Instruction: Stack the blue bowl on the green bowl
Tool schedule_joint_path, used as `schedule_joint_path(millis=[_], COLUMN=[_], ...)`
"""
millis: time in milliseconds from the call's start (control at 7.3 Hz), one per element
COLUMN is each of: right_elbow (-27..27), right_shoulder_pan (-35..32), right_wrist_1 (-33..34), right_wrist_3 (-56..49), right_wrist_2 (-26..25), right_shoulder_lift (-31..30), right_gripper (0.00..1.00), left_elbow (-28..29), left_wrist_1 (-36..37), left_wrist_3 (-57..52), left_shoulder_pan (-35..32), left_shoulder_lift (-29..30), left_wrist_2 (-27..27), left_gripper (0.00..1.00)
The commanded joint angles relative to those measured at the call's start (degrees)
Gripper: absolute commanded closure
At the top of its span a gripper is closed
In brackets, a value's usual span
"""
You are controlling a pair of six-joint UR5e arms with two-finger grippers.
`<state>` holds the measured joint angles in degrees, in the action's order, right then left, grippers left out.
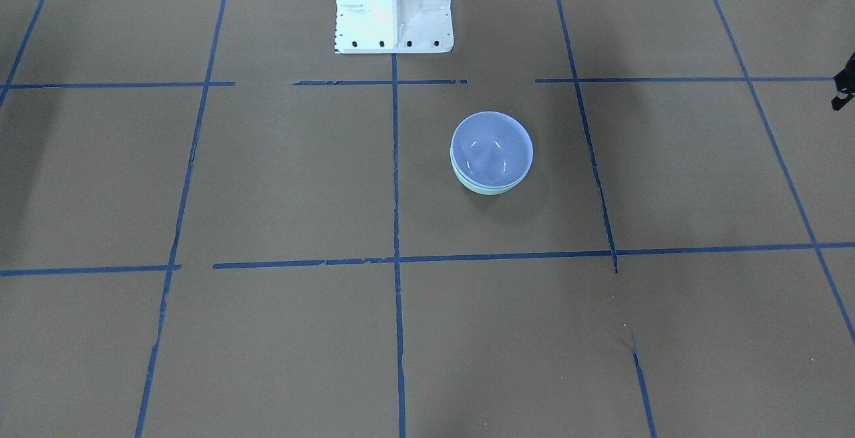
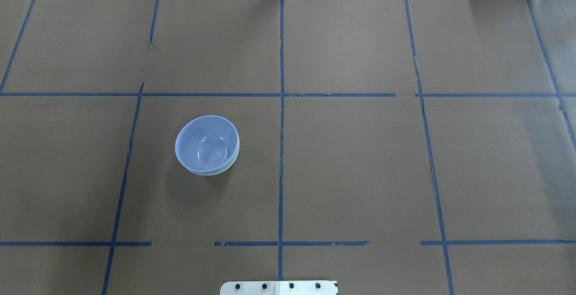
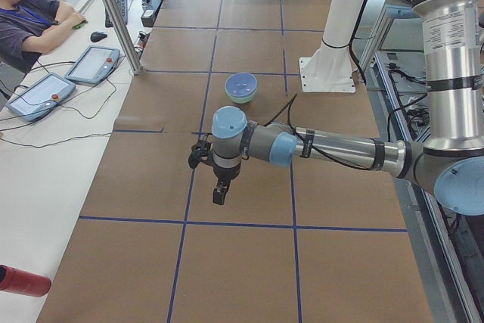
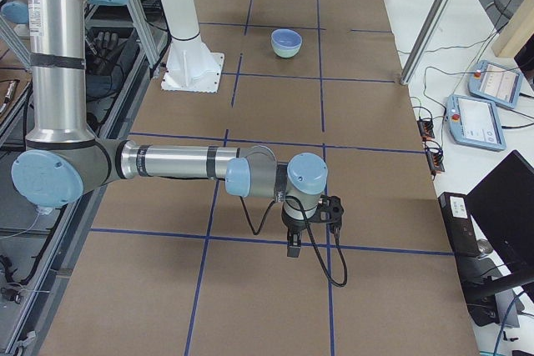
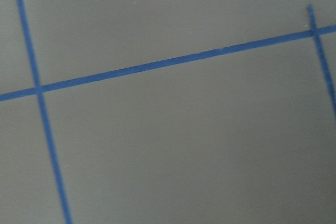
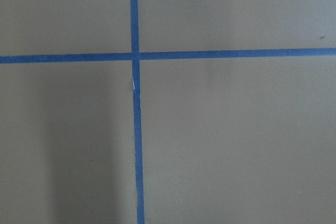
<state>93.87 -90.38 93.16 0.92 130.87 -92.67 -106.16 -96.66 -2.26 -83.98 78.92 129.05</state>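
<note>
The blue bowl [image 1: 492, 147] sits nested inside the green bowl [image 1: 491, 190], of which only a thin mint rim shows below it. The stack stands on the brown table, left of the centre tape line in the overhead view, blue bowl [image 2: 206, 144] in green bowl [image 2: 228, 165]. It also shows far off in the exterior left view [image 3: 241, 83] and the exterior right view [image 4: 286, 38]. My left gripper [image 3: 218, 196] hangs over the table's near end, far from the bowls. My right gripper [image 4: 292, 248] hangs over the opposite end. I cannot tell whether either is open or shut.
A white post stands at the table's edge behind the bowls. Blue tape lines [image 2: 281, 151] grid the brown paper. An operator [image 3: 30, 20], tablets [image 3: 91, 62] and cables lie beside the table. Both wrist views show only paper and tape.
</note>
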Motion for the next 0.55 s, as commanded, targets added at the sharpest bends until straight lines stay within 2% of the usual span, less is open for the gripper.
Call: schedule_joint_path(millis=[0, 137, 411], right_elbow=[0.0, 0.0, 0.0], right_shoulder_pan=[0.0, -0.1, -0.1], right_wrist_1=[0.0, 0.0, 0.0], right_wrist_3=[0.0, 0.1, 0.1], right_wrist_2=[0.0, 0.0, 0.0], right_shoulder_lift=[0.0, -0.1, -0.1], right_gripper=[0.0, 0.0, 0.0], left_elbow=[0.8, 1.4, 1.7], left_wrist_1=[4.8, 7.3, 7.0], left_wrist_3=[-4.6, -7.3, -7.7], left_shoulder_pan=[-5.7, -5.8, -5.8], left_shoulder_lift=[-1.8, -1.7, -1.9], left_wrist_2=[1.5, 1.7, 4.4], left_gripper=[0.0, 0.0, 0.0])
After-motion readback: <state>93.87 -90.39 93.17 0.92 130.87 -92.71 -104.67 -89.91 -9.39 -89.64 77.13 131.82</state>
